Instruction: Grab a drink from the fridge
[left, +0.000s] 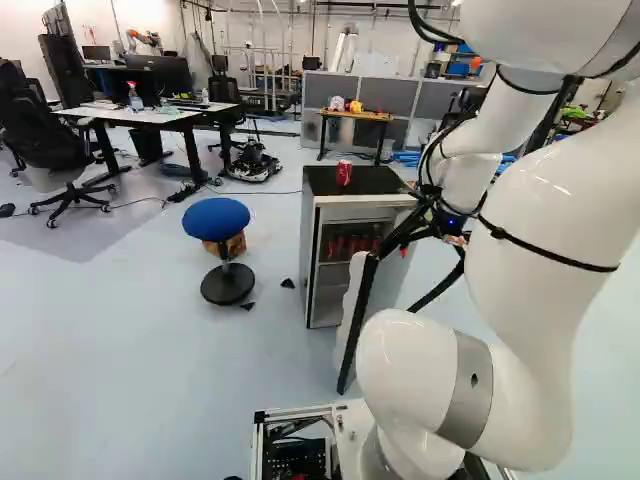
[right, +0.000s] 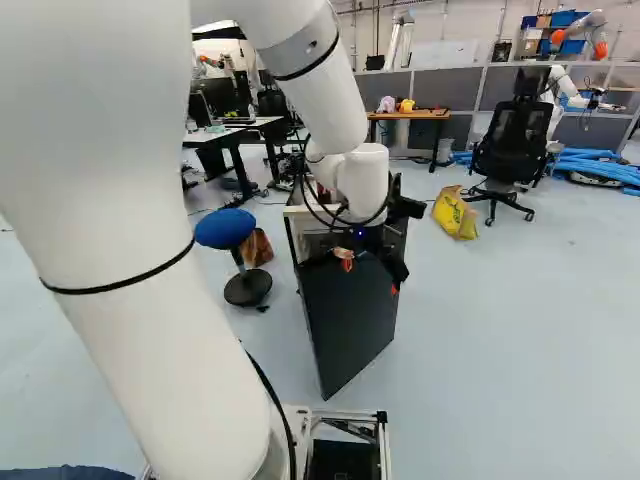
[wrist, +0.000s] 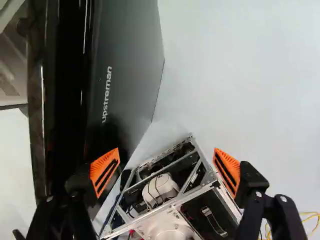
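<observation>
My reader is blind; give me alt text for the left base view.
A small fridge with its door open, red items inside and a red can on top. The robot's white arm bends down beside it; a blue-topped stool stands on its other side.

A can (left: 344, 173) stands on the fridge (left: 385, 182), more cans (left: 350, 243) inside it, a stool (left: 215, 218) to its left, a table (left: 374, 116) behind it and a chair (right: 512, 145) behind to its right.

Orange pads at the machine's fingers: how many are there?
2, facing each other across a gap: one pad nearer the dark panel, the other pad on the side away from it. Neither is hidden.
</observation>
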